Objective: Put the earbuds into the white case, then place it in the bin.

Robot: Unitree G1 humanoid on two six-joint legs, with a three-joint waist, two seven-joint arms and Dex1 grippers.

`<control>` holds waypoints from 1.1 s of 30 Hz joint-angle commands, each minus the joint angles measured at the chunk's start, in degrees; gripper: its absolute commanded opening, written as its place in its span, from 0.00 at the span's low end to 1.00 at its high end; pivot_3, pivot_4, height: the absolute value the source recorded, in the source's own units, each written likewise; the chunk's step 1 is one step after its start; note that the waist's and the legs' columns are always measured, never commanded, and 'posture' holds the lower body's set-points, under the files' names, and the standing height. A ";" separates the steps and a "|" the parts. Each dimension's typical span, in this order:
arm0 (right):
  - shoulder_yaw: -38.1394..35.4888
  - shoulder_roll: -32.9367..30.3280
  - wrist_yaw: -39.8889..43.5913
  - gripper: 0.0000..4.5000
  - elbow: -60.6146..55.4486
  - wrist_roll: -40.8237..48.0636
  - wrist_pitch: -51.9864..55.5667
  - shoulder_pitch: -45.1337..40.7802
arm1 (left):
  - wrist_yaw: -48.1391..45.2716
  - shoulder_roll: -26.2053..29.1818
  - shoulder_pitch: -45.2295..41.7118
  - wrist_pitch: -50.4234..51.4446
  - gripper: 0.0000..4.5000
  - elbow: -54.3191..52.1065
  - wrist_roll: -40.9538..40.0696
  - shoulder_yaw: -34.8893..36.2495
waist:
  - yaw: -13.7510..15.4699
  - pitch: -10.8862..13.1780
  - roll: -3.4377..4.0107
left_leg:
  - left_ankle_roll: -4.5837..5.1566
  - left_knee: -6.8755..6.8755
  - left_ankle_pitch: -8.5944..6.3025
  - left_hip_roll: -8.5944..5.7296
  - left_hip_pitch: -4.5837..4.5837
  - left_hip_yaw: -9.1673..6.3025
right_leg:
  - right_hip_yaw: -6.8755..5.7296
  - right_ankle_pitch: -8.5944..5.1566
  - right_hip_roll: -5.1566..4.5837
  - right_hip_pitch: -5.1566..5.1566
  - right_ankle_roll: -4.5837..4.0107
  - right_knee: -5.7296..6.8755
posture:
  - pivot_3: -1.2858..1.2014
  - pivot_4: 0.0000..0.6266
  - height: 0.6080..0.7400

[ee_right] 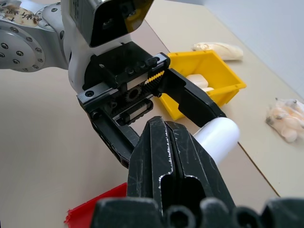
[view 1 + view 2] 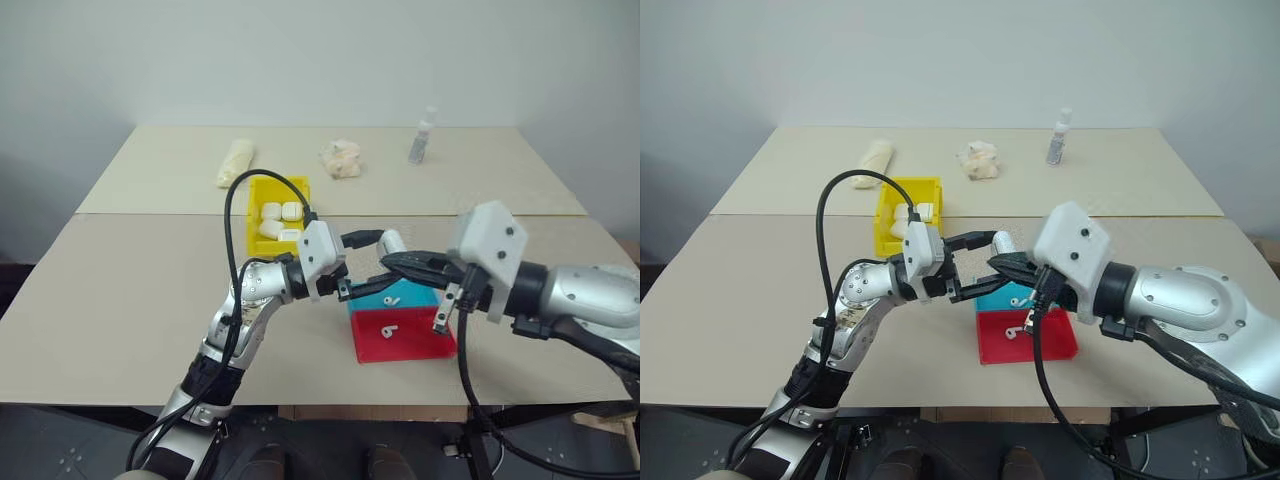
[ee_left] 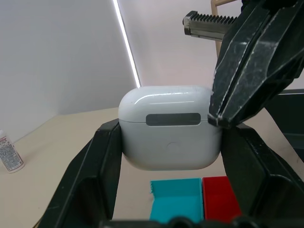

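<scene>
Left wrist view: left gripper (image 3: 171, 161) clamps the white case (image 3: 170, 127), lid up. Right gripper (image 2: 392, 262) clenched, empty. Earbuds (image 2: 389, 329) remain in trays; bin (image 2: 258, 196) placement pending.

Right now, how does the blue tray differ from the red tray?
The blue tray sits farther from the robot, partly hidden behind the fingers of the two grippers; the red tray sits nearer and shows almost in full. Beyond colour, the blue tray lies directly beneath the held white case, the red tray just past it. Shared: both are shallow, touch side by side, and each holds one earbud.
</scene>
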 commanded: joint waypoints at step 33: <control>-5.41 3.63 2.64 0.00 0.89 -12.26 -4.62 16.06 | 38.66 0.81 -18.44 9.78 0.99 30.11 19.00 11.04 | 0.57 0.00 -0.11 | -0.07 0.04 0.04 -0.07 -0.23 0.12 | -0.10 0.04 -0.02 -0.13 0.07 0.10 | 0.52 0.24 1.00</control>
